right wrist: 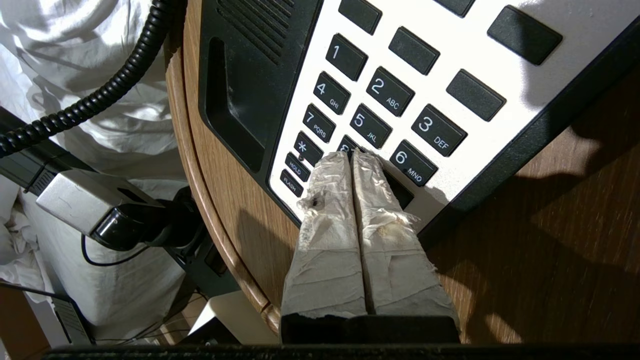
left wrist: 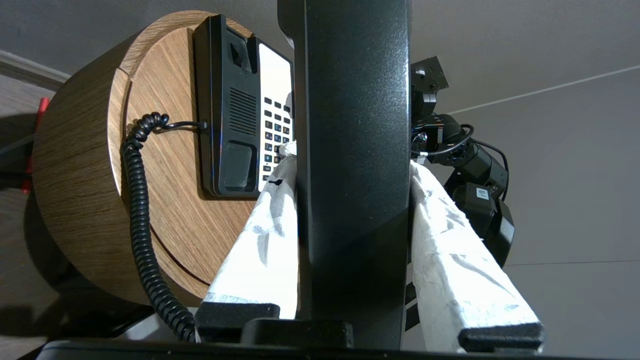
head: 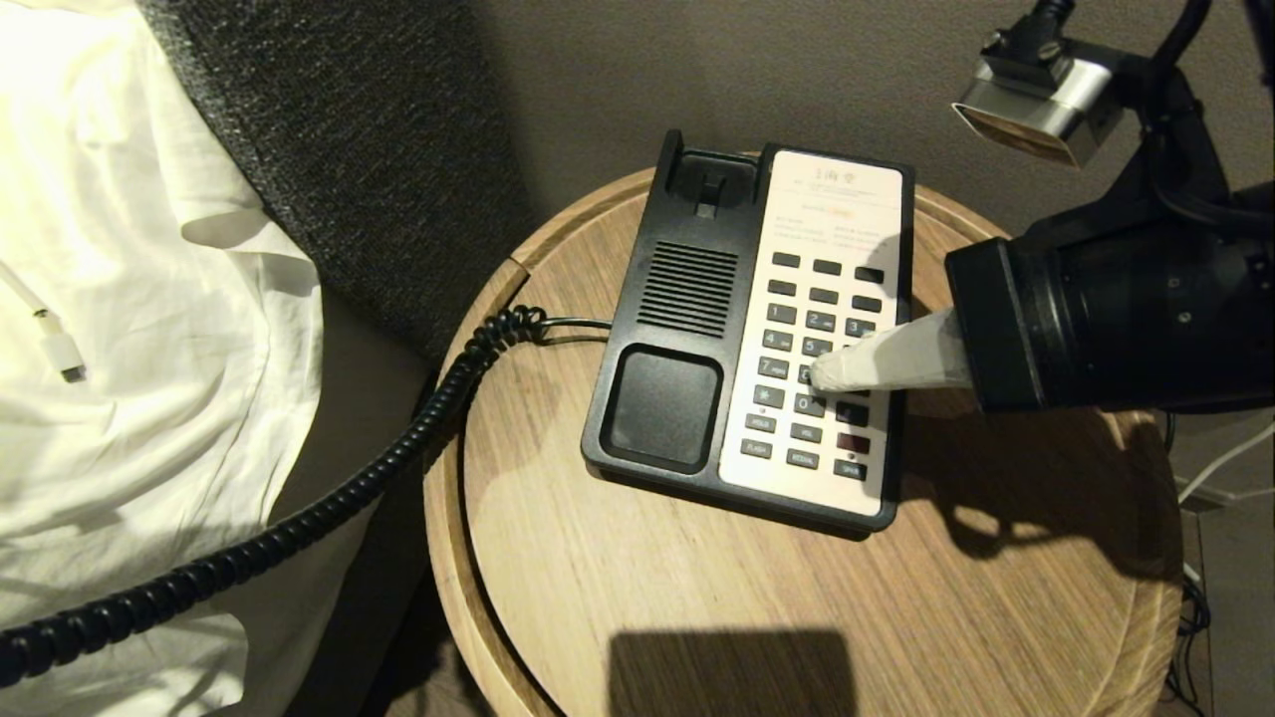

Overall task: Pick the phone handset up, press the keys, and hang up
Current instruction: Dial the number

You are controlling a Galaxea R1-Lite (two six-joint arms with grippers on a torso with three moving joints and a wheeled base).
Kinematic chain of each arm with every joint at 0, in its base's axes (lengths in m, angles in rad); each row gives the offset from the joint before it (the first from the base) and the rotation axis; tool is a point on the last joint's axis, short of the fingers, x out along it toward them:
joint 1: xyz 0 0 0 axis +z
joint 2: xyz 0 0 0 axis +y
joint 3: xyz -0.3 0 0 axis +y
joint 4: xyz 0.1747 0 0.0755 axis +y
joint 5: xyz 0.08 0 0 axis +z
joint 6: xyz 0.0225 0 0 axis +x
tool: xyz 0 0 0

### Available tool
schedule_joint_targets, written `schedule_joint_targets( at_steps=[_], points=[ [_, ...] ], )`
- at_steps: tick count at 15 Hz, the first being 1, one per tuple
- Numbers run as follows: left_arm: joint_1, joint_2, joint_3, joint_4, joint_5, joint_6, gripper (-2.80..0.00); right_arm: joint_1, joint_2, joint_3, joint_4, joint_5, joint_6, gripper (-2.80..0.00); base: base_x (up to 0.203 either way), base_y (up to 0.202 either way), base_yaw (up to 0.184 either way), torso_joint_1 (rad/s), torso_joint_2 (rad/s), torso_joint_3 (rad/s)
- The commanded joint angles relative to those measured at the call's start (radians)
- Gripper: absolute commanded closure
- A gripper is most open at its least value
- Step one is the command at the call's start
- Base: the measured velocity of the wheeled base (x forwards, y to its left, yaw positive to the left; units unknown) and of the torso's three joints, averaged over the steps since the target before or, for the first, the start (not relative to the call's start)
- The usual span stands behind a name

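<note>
While the cradle sits bare: the phone handset hangs off to the left, clamped in the left gripper.
Cord: stretched over the bed; a tug could drag the base across the counter.
Right gripper: fingers clenched together, tip on the keys near 8; may press two.

A round wooden counter with a raised rim stands beside a bed covered in rumpled white sheets. On the counter lies a black phone base with a speaker grille, an empty cradle and a cream-white faceplate carrying the keys. A black coiled cord leaves the base's side, crosses the rim and trails over the bed, where a white cable plug also lies.
</note>
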Motion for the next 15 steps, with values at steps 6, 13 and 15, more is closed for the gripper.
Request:
schedule_joint_targets(
  at_steps=[6, 13, 15],
  points=[
    [0.0, 0.001, 0.0, 0.001, 0.005, -0.004, 0.0, -0.001, 0.006, 0.0, -0.001, -0.003, -0.021, 0.0, 0.0, 0.0, 0.0, 0.0, 0.0, 0.0],
    [0.0, -0.007, 0.024, 0.0, 0.004, -0.004, 0.0, 0.002, -0.023, -0.023, 0.006, -0.002, -0.01, 0.0, 0.0, 0.0, 0.0, 0.0, 0.0, 0.0],
    [0.0, -0.01, 0.032, 0.0, 0.005, -0.004, 0.0, 0.004, -0.051, -0.019, 0.016, 0.001, -0.005, 0.0, 0.0, 0.0, 0.0, 0.0, 0.0, 0.0]
  ],
)
